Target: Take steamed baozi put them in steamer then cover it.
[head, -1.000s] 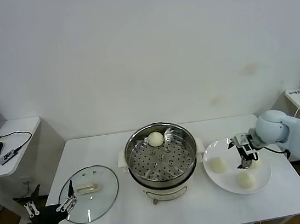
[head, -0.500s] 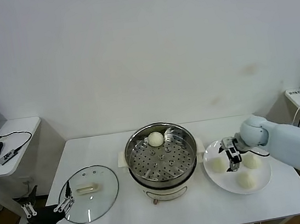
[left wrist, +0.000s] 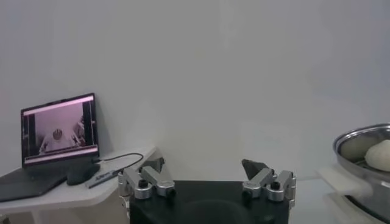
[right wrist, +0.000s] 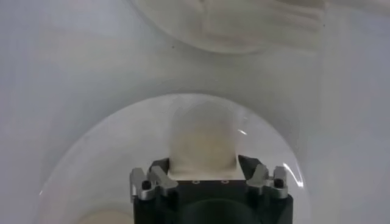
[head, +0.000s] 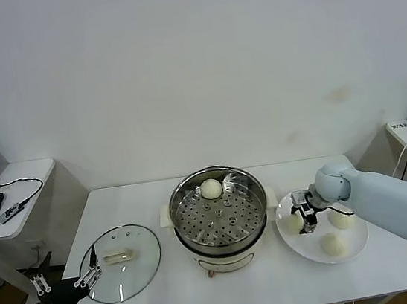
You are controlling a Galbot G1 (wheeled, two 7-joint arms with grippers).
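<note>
One baozi (head: 210,188) lies at the back of the shiny perforated steamer (head: 176,214). Three more rest on the white plate (head: 355,246) to its right: a left one (head: 293,223), a right one (head: 340,218) and a front one (head: 334,244). My right gripper (head: 302,214) is down at the left baozi (right wrist: 202,137), both fingers closing in on its sides. The glass cover (head: 145,268) with its cream handle (head: 117,257) lies flat on the table to the steamer's left. My left gripper (head: 63,284) hangs open and empty off the table's front left corner.
A side table (head: 19,180) at the far left holds a mouse and cables, and the left wrist view shows a laptop (left wrist: 58,131) on it. The steamer's white pot base (head: 222,262) stands mid-table. The table's right edge runs just beyond the plate.
My right gripper has moved left across the plate, from the right baozi to the left one, and is closing on it. The left arm has barely shifted.
</note>
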